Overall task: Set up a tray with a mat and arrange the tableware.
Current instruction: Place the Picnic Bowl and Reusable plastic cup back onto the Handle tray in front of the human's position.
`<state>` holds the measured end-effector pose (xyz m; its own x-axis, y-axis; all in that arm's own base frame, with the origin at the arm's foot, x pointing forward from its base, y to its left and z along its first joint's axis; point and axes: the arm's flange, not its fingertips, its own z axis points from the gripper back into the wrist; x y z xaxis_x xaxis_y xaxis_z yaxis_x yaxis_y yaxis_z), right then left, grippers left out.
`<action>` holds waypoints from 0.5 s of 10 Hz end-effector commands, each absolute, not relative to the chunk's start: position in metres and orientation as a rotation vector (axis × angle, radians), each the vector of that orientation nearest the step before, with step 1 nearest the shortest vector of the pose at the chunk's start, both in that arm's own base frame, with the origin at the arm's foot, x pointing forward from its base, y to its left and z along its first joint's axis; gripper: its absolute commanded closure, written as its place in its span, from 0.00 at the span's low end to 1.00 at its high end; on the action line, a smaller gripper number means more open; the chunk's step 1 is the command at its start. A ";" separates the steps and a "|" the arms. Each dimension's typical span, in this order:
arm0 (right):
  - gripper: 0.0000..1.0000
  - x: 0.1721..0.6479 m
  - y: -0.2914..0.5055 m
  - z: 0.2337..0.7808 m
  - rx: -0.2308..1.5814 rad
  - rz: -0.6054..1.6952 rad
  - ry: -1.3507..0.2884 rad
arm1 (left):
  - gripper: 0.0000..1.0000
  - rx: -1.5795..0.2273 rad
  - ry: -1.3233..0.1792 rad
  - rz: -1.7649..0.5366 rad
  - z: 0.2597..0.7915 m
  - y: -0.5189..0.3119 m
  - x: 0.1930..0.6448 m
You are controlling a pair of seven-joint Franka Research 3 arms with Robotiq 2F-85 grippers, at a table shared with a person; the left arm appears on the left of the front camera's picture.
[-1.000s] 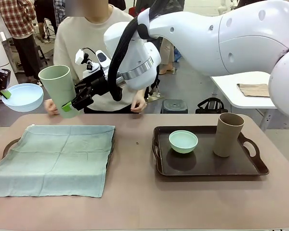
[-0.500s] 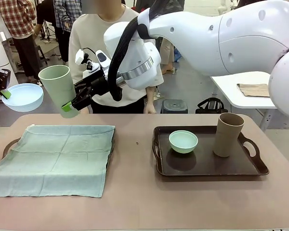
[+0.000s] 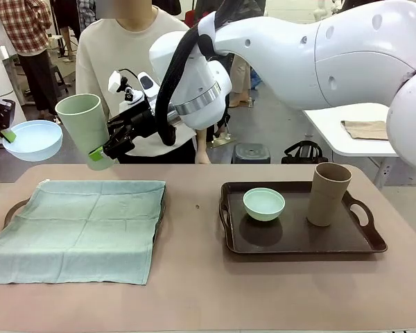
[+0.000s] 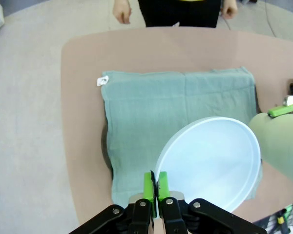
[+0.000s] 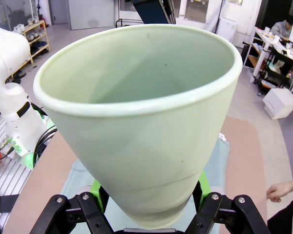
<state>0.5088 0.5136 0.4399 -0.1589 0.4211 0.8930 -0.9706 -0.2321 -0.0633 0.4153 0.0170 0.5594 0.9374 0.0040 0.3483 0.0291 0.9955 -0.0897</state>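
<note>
Centrally, brown table (image 3: 194, 291) (green mat (image 3: 76, 225) leftward), lab beyond.

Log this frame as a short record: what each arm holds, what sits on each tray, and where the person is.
left gripper: jaws shut on the pale blue bowl at its rim, in the air
right gripper: jaws clamped around the pale green tumbler near its base, tilted, in the air
left tray: under the green mat
right tray: mint bowl and upright tan tumbler, apart
person: standing at the far side
</note>
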 end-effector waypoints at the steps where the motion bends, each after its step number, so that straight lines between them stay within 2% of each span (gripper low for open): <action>1: 0.19 0.513 0.511 0.420 1.005 1.593 -0.817 | 0.96 -0.099 -0.316 -0.026 0.541 0.019 0.421; 5: 0.19 0.518 0.508 0.366 1.092 1.523 -0.791 | 0.96 -0.101 -0.218 -0.046 0.490 0.023 0.432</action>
